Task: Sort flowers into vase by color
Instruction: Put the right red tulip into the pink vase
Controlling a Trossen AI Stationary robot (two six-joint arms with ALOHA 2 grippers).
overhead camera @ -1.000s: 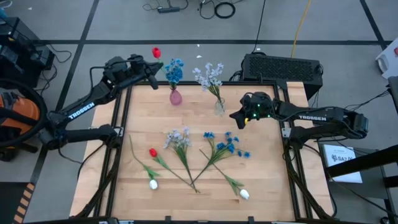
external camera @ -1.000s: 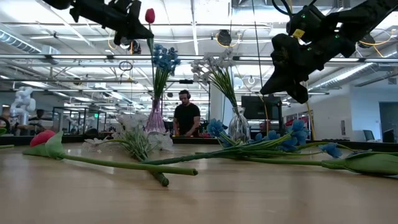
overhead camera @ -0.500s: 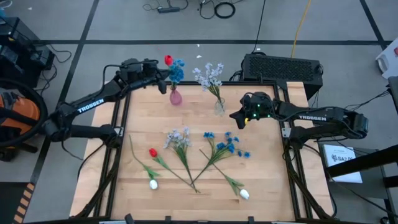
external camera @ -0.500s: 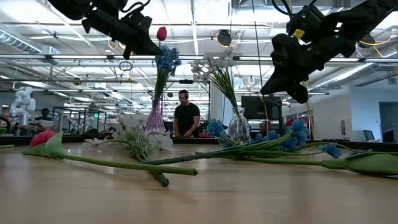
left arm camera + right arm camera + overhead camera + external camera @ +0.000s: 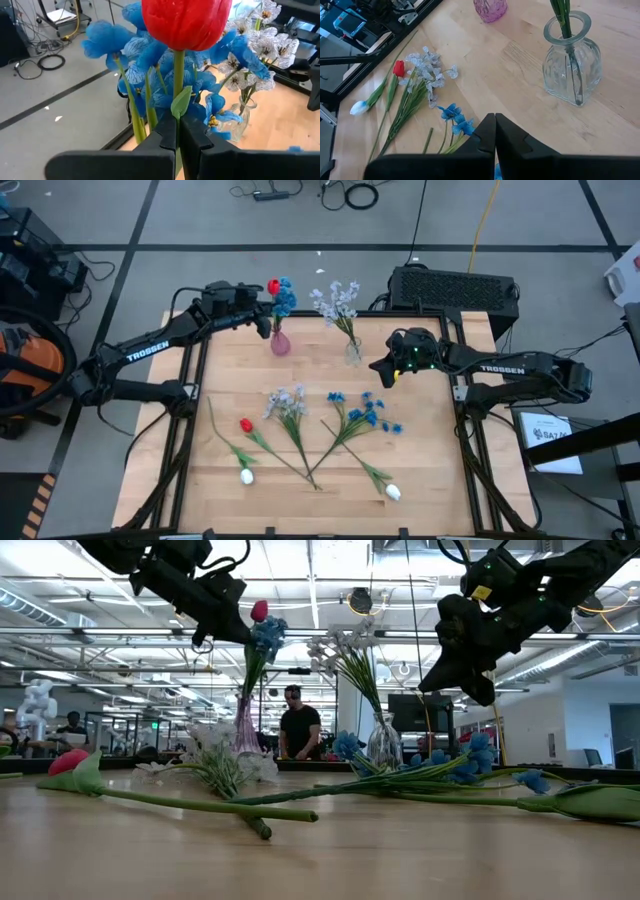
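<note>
The left claw [image 5: 262, 316] is clamped on the green stem of a red tulip [image 5: 273, 286], whose bud stands just above the fingers and right beside the blue flowers [image 5: 285, 297] that sit in the pink vase [image 5: 280, 341] at the far side of the surface [image 5: 420, 480]. The right claw [image 5: 382, 372], its fingers pressed together and holding nothing, hangs above the surface near the clear glass vase [image 5: 353, 351] with the pale lavender-white spray [image 5: 337, 300]. On the surface lie another red tulip [image 5: 246, 425], two white tulips [image 5: 246, 476], a pale spray [image 5: 287, 402] and a blue cluster [image 5: 365, 412].
</note>
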